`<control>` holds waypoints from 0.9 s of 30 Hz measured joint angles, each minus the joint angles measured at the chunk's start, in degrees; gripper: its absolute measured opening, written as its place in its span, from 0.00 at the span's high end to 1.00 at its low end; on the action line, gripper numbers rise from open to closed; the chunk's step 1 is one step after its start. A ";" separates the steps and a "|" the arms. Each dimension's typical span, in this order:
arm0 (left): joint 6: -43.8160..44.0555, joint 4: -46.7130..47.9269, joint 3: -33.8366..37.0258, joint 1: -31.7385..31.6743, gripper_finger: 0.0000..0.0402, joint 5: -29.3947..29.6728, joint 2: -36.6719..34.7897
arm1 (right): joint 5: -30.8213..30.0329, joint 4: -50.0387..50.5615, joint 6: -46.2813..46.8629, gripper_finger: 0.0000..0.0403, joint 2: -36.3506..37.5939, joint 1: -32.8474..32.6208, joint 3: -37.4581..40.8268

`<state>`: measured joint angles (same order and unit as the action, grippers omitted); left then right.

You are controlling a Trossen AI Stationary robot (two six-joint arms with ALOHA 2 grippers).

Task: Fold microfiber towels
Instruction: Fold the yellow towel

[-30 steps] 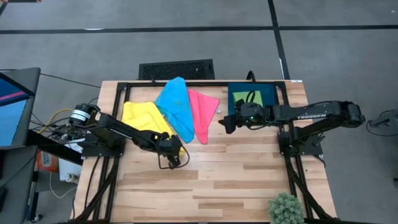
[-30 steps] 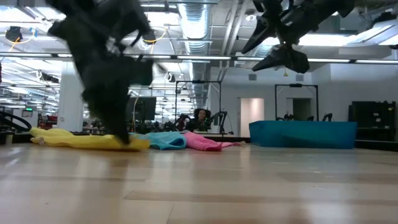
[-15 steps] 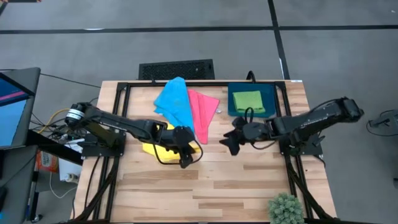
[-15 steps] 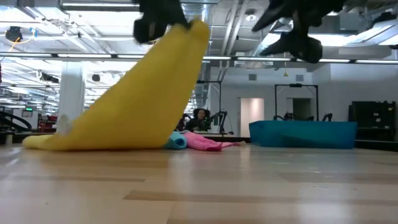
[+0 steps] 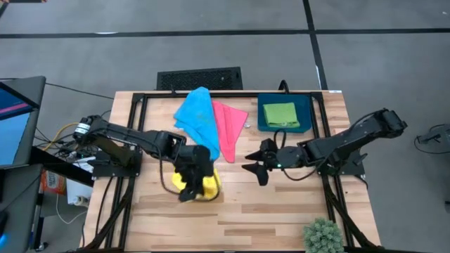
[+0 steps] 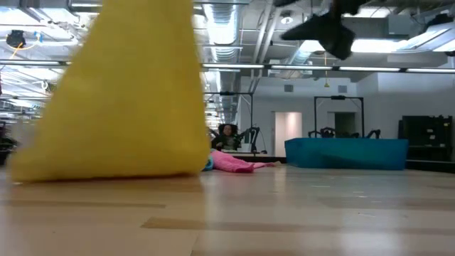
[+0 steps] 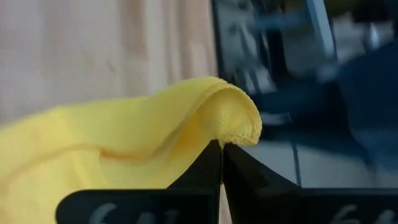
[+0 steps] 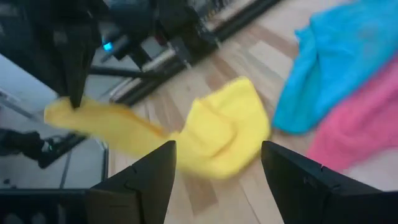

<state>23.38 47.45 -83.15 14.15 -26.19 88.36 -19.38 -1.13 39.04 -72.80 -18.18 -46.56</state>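
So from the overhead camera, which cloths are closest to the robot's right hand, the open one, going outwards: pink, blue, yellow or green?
Measured from the right hand, near the table's middle:
1. Pink microfiber towel, just behind it and to its left.
2. Green folded towel in the dark blue tray, and the yellow towel held by the left hand: too close to call.
3. Sky-blue towel, farthest, beyond the pink one.

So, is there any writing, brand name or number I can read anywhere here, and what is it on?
No text here reads clearly.
Left gripper, jaws shut on the limp yellow microfiber towel: pale characters on its dark base, too blurred to read.
Dark right arm: no lettering can be made out.
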 joint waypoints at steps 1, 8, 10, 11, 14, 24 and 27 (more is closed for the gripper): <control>-0.67 1.84 0.00 0.73 1.00 -0.95 0.00 | 0.74 -2.24 -1.11 0.35 -1.29 0.52 -0.10; -2.59 10.32 0.00 7.63 1.00 0.53 0.00 | 10.42 -11.48 -12.19 0.35 -15.76 4.69 -4.67; -1.89 10.06 0.00 9.64 1.00 1.77 0.00 | 13.22 -11.54 -16.55 0.35 -20.74 5.66 -8.65; -1.36 9.96 0.00 10.58 1.00 2.39 0.00 | 14.50 -11.03 -18.62 0.35 -23.26 6.04 -10.74; 0.65 9.91 0.00 13.05 1.00 2.98 0.00 | 17.23 -10.83 -25.00 0.35 -30.33 7.05 -17.77; 7.77 9.91 0.00 18.88 1.00 5.66 0.00 | 18.18 1.40 -45.15 0.35 -48.13 7.57 -38.85; 9.43 10.11 0.00 19.66 1.00 7.49 0.00 | 18.21 4.54 -46.95 0.35 -51.48 7.80 -42.13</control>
<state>32.81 57.56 -83.15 33.81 -18.70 88.36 -1.17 3.41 -7.91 -124.28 -10.37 -88.68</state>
